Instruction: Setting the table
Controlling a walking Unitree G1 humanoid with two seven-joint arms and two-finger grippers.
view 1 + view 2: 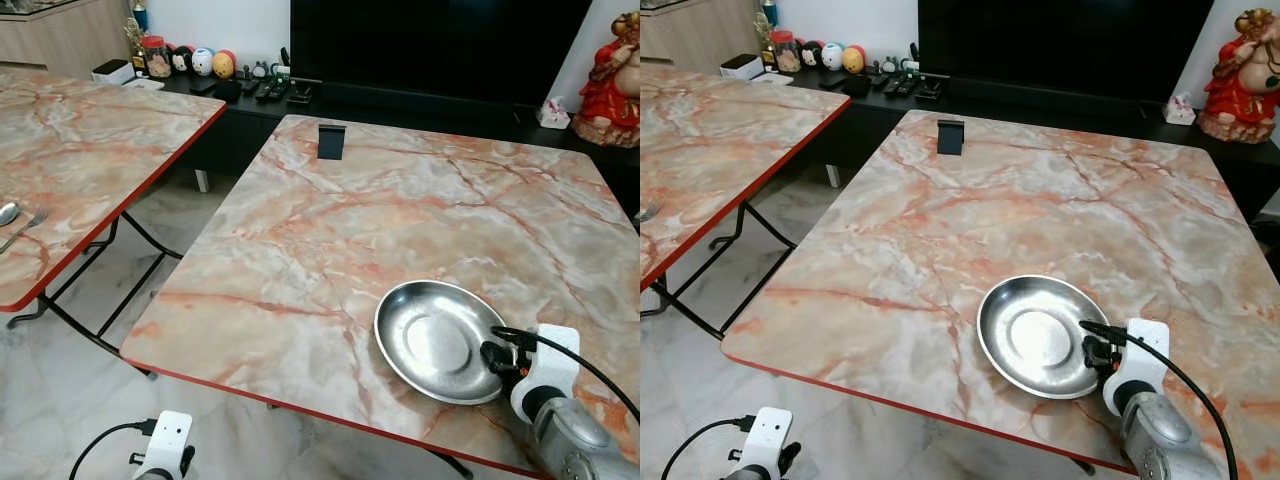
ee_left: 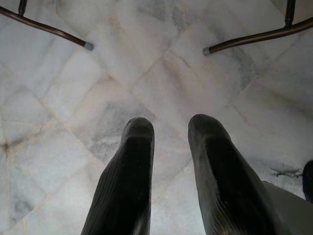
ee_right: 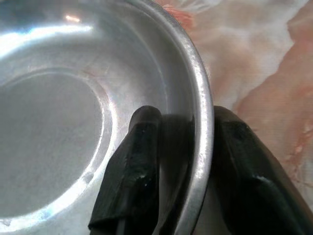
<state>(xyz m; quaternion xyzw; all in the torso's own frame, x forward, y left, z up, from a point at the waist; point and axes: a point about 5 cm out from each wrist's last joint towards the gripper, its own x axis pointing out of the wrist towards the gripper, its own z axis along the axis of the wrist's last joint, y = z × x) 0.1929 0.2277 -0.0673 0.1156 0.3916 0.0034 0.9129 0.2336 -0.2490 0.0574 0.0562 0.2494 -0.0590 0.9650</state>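
Marble table (image 1: 330, 250), steel plate (image 1: 435, 340) at five o'clock near front edge, right gripper (image 1: 497, 357) at its three-o'clock rim. Right wrist: fingers (image 3: 132, 171) parted astride plate rim, one inside, one outside. Left wrist: left gripper (image 2: 171, 147) narrowly parted over floor (image 2: 161, 73), holding nothing.

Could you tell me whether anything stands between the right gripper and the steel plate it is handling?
Nothing visible does. The right gripper is at the steel plate, one finger inside the rim and one outside it, on the near right part of the marble table.
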